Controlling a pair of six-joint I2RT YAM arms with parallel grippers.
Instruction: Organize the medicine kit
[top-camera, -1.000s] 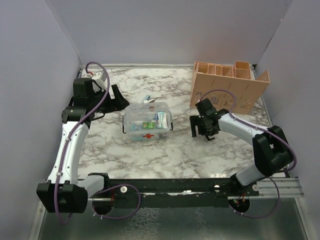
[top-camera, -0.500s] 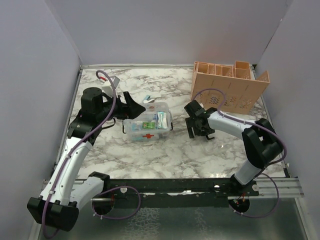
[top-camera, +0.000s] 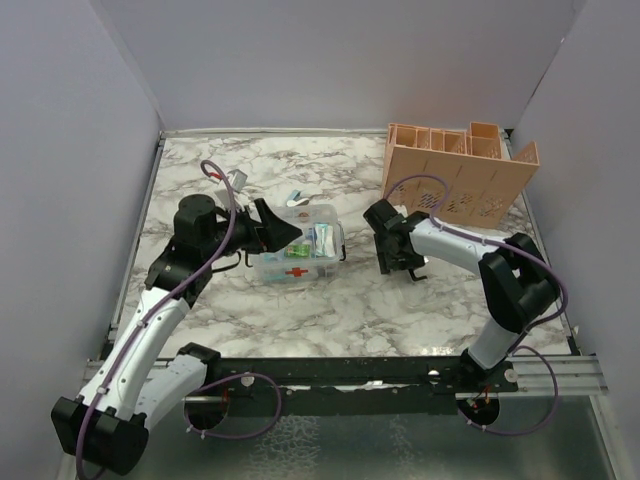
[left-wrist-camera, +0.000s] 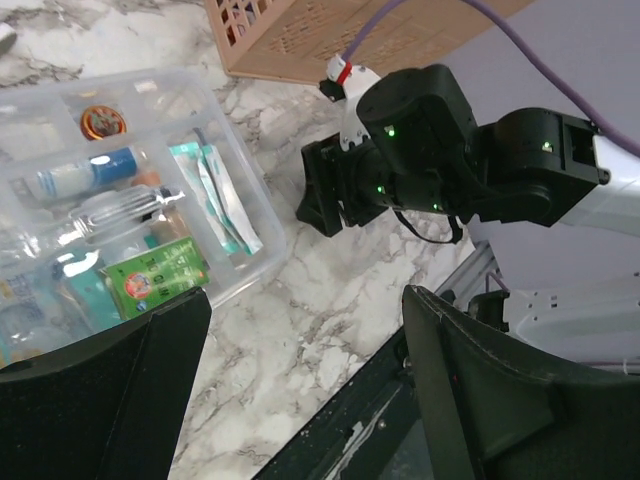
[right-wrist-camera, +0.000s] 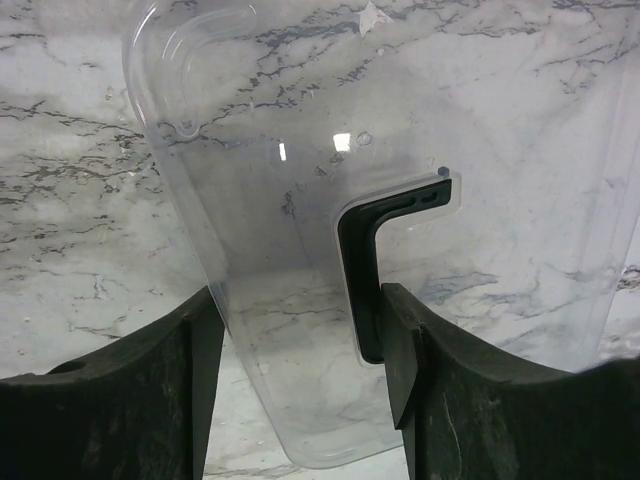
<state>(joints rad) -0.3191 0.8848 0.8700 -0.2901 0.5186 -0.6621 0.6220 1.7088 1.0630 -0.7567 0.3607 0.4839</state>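
Note:
The clear medicine kit box (top-camera: 300, 250) with a red cross sits mid-table, open. In the left wrist view the box (left-wrist-camera: 255, 255) holds a green packet (left-wrist-camera: 155, 275), a blue-labelled tube (left-wrist-camera: 85, 172), a round orange tin (left-wrist-camera: 98, 122) and teal-and-white sachets (left-wrist-camera: 225, 200). My left gripper (top-camera: 285, 232) hovers over the box's left part, open and empty (left-wrist-camera: 305, 400). My right gripper (top-camera: 398, 262) is right of the box, low over the table. Its jaws (right-wrist-camera: 300, 360) hold the near end of the clear lid (right-wrist-camera: 280, 200), whose black latch (right-wrist-camera: 365, 270) touches the right finger.
A peach slotted organizer (top-camera: 455, 175) stands at the back right, also in the left wrist view (left-wrist-camera: 300, 40). A small blue-and-white item (top-camera: 298, 197) lies just behind the box. Grey walls enclose the table on three sides. A black rail (top-camera: 340, 375) runs along the near edge.
My left arm has swung right and forward, bringing its gripper from the back left to over the box. My right gripper has turned slightly and closed on the lid.

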